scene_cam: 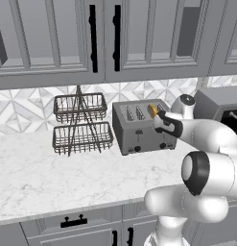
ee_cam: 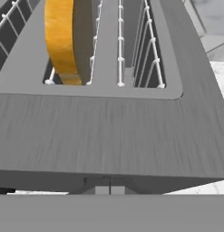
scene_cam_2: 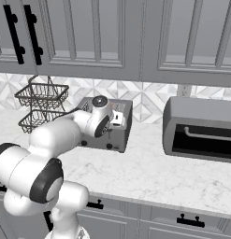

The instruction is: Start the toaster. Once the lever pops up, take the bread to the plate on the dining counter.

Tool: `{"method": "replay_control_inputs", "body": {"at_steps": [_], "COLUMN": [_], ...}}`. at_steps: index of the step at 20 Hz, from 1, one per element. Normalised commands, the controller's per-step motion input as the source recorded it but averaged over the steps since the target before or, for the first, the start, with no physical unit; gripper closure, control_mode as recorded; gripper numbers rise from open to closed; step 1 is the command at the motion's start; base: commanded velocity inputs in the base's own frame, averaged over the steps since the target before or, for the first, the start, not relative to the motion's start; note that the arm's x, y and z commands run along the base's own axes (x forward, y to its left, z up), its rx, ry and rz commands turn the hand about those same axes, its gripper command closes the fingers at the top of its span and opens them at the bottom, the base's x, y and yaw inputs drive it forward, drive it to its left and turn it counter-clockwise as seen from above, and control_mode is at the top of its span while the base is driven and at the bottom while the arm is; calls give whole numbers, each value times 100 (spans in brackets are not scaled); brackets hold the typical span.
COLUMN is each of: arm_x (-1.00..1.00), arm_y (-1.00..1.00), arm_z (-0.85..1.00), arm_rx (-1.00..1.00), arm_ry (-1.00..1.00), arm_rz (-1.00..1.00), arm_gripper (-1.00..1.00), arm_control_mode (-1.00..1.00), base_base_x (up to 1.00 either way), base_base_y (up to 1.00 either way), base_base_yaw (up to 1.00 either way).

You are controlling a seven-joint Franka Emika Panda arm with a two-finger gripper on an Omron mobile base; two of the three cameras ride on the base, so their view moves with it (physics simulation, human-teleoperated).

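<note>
— Sitting in the second slot from the right, the bread (ee_cam: 63, 43) stands on edge in the toaster (scene_cam: 139, 127), which rests on the marble counter (scene_cam: 38, 173).

— And the gripper (scene_cam: 159, 118)?

— Jaws together, holding nothing, just over the toaster's front right corner, near its lever.

— Risk?

— I judge closed fingers could slide off the lever, leaving it unlatched, or nudge the toaster toward the 2-tier wire basket (scene_cam: 81, 124).
</note>
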Motion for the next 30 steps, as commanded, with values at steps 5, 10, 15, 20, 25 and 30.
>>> {"method": "replay_control_inputs", "body": {"at_steps": [5,10,15,20,25,30], "arm_x": [0,-4,-21,-22,-8,-80], "arm_y": [0,3,2,6,9,-4], "arm_z": [-51,-91,-100,-100,-95,70], "arm_rx": [0,0,0,0,0,4], "arm_ry": [8,7,-1,-11,-20,-25], "arm_rz": [0,0,0,-1,-6,-16], "arm_gripper": [100,100,100,100,100,100], "arm_control_mode": [-100,-100,-100,-100,-100,-100], "base_base_x": [0,0,0,0,0,0], "base_base_y": [0,0,0,0,0,0], "base_base_yaw": [0,0,0,0,0,0]}}
